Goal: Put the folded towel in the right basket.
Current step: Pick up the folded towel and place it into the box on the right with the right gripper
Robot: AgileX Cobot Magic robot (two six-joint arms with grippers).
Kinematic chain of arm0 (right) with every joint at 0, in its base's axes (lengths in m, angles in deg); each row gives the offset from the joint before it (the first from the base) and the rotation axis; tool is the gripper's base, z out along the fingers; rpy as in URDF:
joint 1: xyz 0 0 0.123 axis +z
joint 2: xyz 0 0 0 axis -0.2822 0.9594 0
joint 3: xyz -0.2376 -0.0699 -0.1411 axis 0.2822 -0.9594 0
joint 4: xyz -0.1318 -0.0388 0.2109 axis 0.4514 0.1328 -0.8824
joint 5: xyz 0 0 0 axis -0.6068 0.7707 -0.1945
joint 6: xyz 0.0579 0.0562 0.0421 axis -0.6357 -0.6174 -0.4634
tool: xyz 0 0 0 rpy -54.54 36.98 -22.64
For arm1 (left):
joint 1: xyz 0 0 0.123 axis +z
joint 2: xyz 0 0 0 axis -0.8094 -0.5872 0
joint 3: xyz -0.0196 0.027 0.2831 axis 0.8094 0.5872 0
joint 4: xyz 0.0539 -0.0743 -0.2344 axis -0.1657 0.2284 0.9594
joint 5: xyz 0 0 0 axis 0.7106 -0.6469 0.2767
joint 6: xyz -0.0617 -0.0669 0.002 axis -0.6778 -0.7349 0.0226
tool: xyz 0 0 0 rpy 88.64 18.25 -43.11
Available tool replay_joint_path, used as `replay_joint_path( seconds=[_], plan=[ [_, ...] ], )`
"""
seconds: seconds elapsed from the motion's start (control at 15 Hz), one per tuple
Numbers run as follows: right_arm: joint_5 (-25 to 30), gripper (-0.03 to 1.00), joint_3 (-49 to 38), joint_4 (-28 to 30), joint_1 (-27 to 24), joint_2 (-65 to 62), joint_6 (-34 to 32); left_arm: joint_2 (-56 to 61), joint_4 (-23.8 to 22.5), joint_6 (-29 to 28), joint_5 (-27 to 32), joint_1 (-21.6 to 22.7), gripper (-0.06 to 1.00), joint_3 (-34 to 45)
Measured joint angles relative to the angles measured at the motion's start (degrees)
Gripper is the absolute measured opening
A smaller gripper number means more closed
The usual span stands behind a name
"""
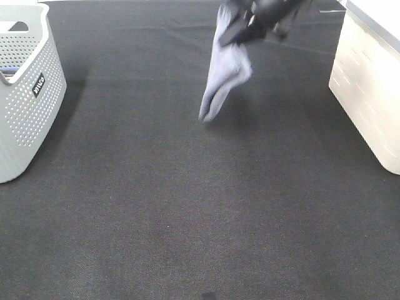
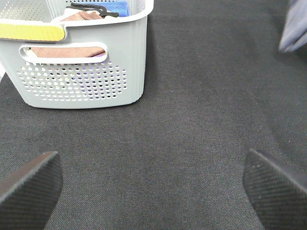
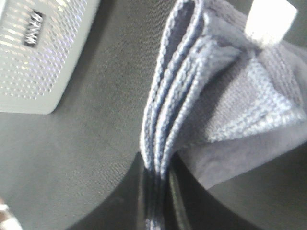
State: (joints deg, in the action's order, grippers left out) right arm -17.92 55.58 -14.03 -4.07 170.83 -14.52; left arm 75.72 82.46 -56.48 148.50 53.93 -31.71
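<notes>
The folded towel [image 1: 226, 72] is pale lavender-blue and hangs in the air at the top middle of the exterior view, its lower end just above the dark carpet. My right gripper [image 1: 245, 28] is shut on its upper edge; in the right wrist view the folded layers [image 3: 201, 86] run between the fingers [image 3: 154, 189]. The right basket [image 1: 370, 81] is cream-white and stands at the right edge. My left gripper [image 2: 151, 184] is open and empty over the carpet, near the left basket; a corner of the towel [image 2: 293, 28] shows far off.
A grey perforated basket [image 1: 25, 94] stands at the left edge and holds several folded cloths [image 2: 72, 50] and a black hanger. It also shows in the right wrist view [image 3: 33, 52]. Dark carpet [image 1: 187, 212] covers the floor.
</notes>
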Motion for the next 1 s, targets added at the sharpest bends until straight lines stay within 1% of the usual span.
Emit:
replay_joint_path(
  seconds=[0.07,0.13,0.2,0.4,0.53,0.67,0.87,0.93,1.0],
  plan=[
    [0.0,0.06,0.0,0.0,0.0,0.0,0.0,0.0,0.0,0.0,0.0,0.0,0.97,0.0],
    [0.11,0.06,0.0,4.87,0.0,-6.07,-0.23,0.0,0.0,0.0,0.0,0.0,0.97,0.0],
    [0.11,0.06,0.0,4.87,0.0,-6.07,-0.23,0.0,0.0,0.0,0.0,0.0,0.97,0.0],
    [0.23,0.06,0.0,12.26,-1.32,-13.87,-2.12,0.0,0.0,0.0,0.0,0.0,0.97,0.0],
    [0.29,0.06,0.0,15.36,-5.9,-18.68,-4.01,0.0,0.0,0.0,0.0,0.0,0.97,0.0],
    [0.29,0.06,0.0,16.1,-10.94,-20.91,-4.87,0.0,0.0,0.0,0.0,0.0,0.97,0.0],
    [0.29,0.06,0.0,17.07,-18.74,-21.54,-6.47,0.0,0.0,0.0,0.0,0.0,0.97,0.0],
    [0.29,0.06,0.0,17.88,-20.97,-21.54,-6.7,0.0,0.0,0.0,0.0,0.0,0.97,0.0],
    [0.29,0.06,0.0,19.82,-24.24,-21.54,-7.85,0.0,0.0,0.0,0.0,0.0,0.97,0.0]
  ],
)
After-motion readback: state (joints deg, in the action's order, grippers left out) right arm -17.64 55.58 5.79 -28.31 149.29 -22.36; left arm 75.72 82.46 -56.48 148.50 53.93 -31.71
